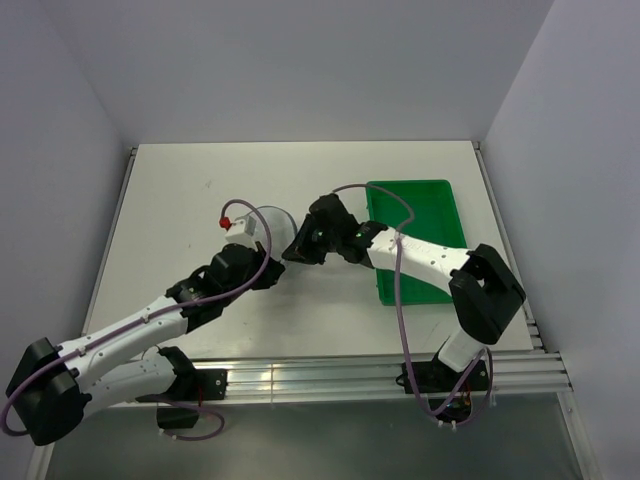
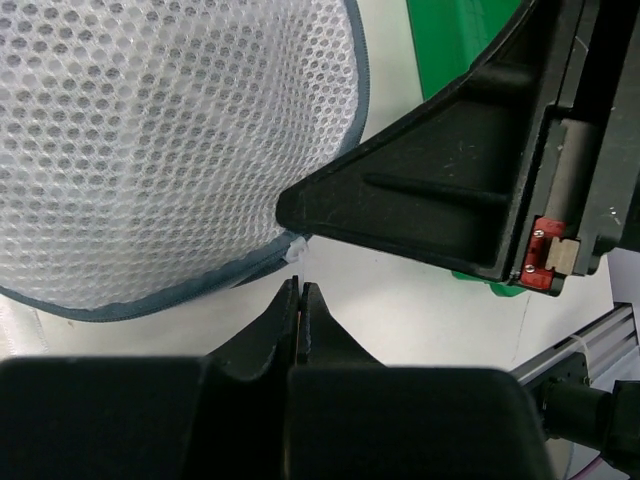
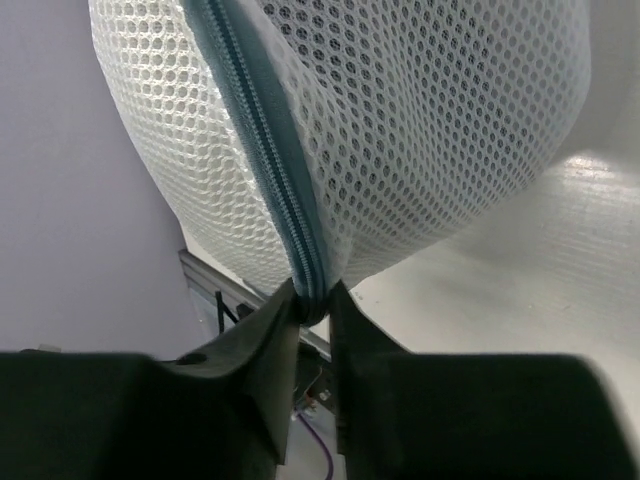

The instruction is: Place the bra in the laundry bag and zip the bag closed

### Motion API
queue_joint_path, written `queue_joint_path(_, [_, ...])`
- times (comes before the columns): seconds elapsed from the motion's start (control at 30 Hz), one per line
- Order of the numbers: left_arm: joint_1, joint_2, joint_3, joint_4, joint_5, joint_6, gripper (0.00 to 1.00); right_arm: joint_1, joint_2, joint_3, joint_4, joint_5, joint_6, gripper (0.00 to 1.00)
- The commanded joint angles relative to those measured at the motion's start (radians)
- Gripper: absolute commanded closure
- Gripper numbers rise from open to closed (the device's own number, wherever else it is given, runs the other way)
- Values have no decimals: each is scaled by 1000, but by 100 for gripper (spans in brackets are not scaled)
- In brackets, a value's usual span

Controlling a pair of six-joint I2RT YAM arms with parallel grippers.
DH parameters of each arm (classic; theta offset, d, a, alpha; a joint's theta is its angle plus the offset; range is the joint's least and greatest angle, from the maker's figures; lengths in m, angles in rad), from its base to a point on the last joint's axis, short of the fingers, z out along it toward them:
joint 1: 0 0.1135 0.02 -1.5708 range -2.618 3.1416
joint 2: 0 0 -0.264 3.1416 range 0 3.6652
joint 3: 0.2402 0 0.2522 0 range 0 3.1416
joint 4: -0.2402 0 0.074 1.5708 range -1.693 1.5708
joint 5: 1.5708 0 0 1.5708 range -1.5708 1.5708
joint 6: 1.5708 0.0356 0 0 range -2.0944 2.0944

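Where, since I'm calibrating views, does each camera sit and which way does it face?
Top external: overhead behind bases, looking down at white table; left arm, right arm visible.
Left wrist: along shut left gripper toward white mesh laundry bag.
Right wrist: along right gripper pinching the bag's bluish zipper.
All three share the bag.

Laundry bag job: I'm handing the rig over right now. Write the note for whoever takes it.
Left pincer: shut, tips just short of a small white tab on the bag's rim. No grip on it shows.
Right pincer: shut on the laundry bag at its zipper.
The bag is held up over the table, left of the green tray.
Bra: none shows outside the bag. It is probably inside, but the mesh hides it.
Done: the zipper stretch in the right wrist view looks closed.
Left: check that the zip is closed all round, then release.
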Motion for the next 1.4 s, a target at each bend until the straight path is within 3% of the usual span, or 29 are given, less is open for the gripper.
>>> queue_joint_path(0.0, [-4, 13, 48, 12, -16, 10, 100, 6, 10, 55, 27, 32, 3, 82])
queue_joint_path(0.03, [-6, 11, 43, 5, -21, 7, 100, 4, 11, 67, 20, 35, 3, 90])
queue_joint_path(0.13, [-6, -6, 35, -7, -33, 0, 100, -6, 10, 81, 7, 41, 6, 100])
queue_joint_path(0.43, [0, -64, 22, -96, -110, -14, 100, -89, -10, 89, -11, 17, -12, 100])
queue_joint_path(0.73, [109, -118, -12, -164, -125, -37, 100, -163, -23, 87, -60, -39, -104, 100])
queue_joint_path(1.37, [218, -112, -3, -196, -139, -30, 100, -212, -13, 49, -98, -102, -242, 100])
